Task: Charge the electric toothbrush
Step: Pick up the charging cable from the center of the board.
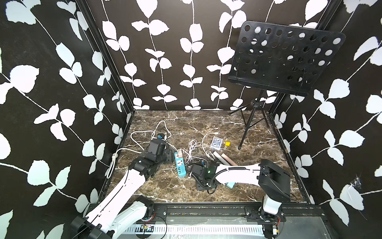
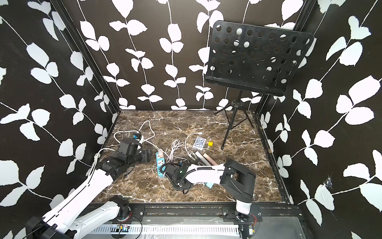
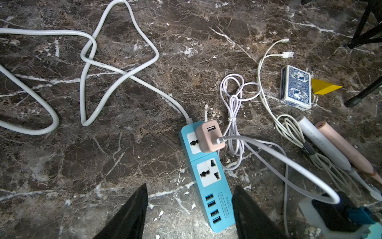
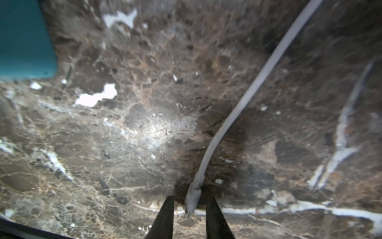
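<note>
Now the right tool sits low over the brown marbled desk. Its jaws stand narrowly apart around the small plug of the pale grey charging cable, with a slim gap showing on each side. The left tool hovers with jaws wide apart above the teal power strip. The grey-white electric toothbrush and the pink electric toothbrush lie side by side at 3 o'clock of that strip.

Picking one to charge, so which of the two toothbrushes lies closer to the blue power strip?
The white toothbrush; the pink toothbrush lies alongside it, on the side away from the power strip.
</note>
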### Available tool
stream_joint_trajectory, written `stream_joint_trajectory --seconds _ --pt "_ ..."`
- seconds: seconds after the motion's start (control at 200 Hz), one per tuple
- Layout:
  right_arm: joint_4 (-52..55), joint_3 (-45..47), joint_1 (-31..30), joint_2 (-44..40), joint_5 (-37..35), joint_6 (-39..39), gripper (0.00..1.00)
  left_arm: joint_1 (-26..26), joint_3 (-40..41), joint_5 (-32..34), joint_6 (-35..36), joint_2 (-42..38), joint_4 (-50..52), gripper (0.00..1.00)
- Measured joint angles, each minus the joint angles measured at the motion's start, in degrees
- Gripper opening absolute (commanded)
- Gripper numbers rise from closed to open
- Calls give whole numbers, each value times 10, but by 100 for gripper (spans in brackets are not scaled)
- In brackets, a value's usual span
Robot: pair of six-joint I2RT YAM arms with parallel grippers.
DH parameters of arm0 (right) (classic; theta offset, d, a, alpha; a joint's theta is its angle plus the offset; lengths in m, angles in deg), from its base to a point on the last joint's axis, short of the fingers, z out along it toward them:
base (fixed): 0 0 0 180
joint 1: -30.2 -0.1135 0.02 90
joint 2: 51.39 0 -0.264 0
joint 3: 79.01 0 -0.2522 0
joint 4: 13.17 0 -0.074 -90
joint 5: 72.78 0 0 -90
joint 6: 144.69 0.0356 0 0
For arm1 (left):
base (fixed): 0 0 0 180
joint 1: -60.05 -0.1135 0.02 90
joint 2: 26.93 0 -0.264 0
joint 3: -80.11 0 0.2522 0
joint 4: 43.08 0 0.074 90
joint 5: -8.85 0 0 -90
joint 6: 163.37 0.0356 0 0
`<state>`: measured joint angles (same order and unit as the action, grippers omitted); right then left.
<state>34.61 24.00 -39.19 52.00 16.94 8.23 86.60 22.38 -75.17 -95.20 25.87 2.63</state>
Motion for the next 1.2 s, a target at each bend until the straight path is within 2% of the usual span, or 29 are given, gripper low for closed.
stream_joint_trajectory --seconds 0.29,0.45,0.57,0.715,0.83,0.955,1.07,1.2 --pt "17 -2 -1 0 -25 -4 0 0 2 1 2 -7 6 67" --pt "36 -1 1 -15 -59 -40 0 0 1 1 18 -6 5 65" --pt "47 2 20 -74 -59 -95 0 3 -8 -11 45 -5 -12 64" --pt "69 12 95 -205 -19 -162 0 40 -17 -31 109 -5 -85 64" --pt "112 -5 168 -279 37 -216 0 78 -17 -91 181 8 -177 62" --pt "151 -28 230 -316 115 -266 0 128 -20 -180 280 56 -275 59" --pt "191 -44 274 -326 183 -304 0 171 -41 -249 362 141 -320 59" --pt "228 -61 303 -324 226 -336 0 191 -62 -303 425 222 -364 58"
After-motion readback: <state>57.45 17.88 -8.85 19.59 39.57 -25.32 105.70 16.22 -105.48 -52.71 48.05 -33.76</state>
